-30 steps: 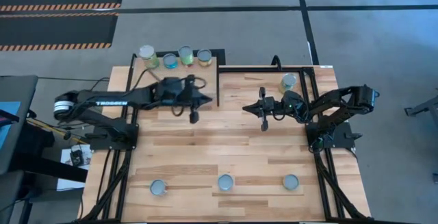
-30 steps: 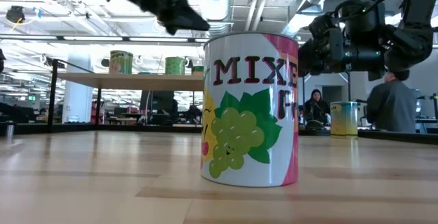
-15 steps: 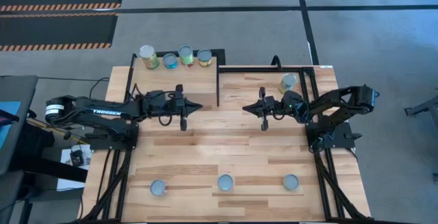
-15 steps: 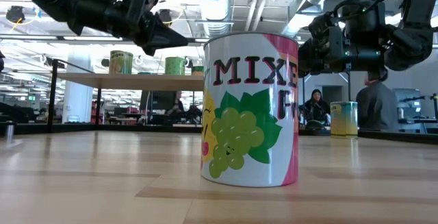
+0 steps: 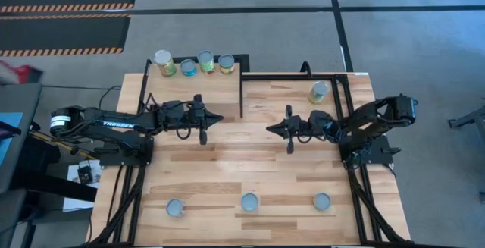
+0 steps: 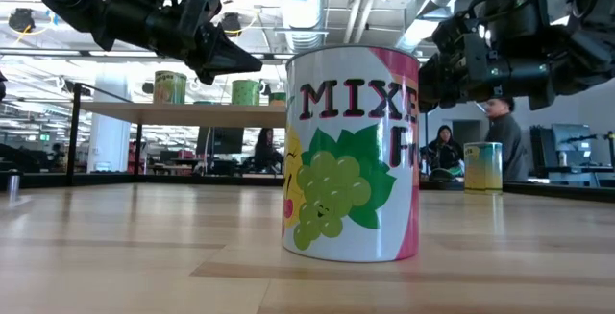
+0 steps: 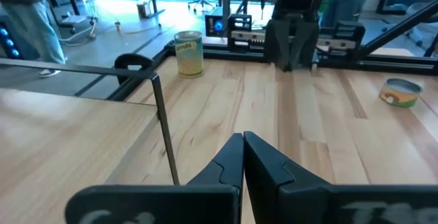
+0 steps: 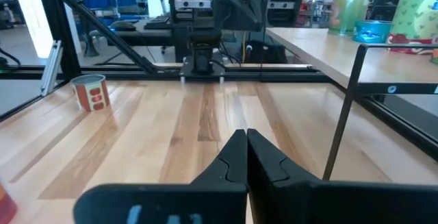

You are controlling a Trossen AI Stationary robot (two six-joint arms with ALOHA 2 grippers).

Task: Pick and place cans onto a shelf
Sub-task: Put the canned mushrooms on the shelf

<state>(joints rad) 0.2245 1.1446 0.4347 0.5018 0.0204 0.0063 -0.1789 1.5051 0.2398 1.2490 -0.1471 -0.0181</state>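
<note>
Several cans (image 5: 206,61) stand on the pale shelf (image 5: 193,89) at the far left. One can (image 5: 319,91) stands on the table at the far right, and three cans (image 5: 249,201) stand along the near edge; the middle of them (image 6: 351,156) fills the low view. My left gripper (image 5: 220,117) is shut and holds nothing, hovering level just off the shelf's near right corner (image 7: 154,80). My right gripper (image 5: 269,127) is shut too, with nothing in it, at mid-table, facing the left one. Their tips are a short gap apart.
A black frame post (image 5: 242,89) runs along the shelf's right side. The table's middle (image 5: 250,164), between the grippers and the near cans, is bare planks. People (image 6: 504,141) move in the room behind the table.
My left gripper has drawn back toward the table's left edge and sunk, from over the shelf's right edge to beside its near right corner, tipping toward level; it then kept still. My right gripper has swung a little toward the near edge. Both stayed shut.
</note>
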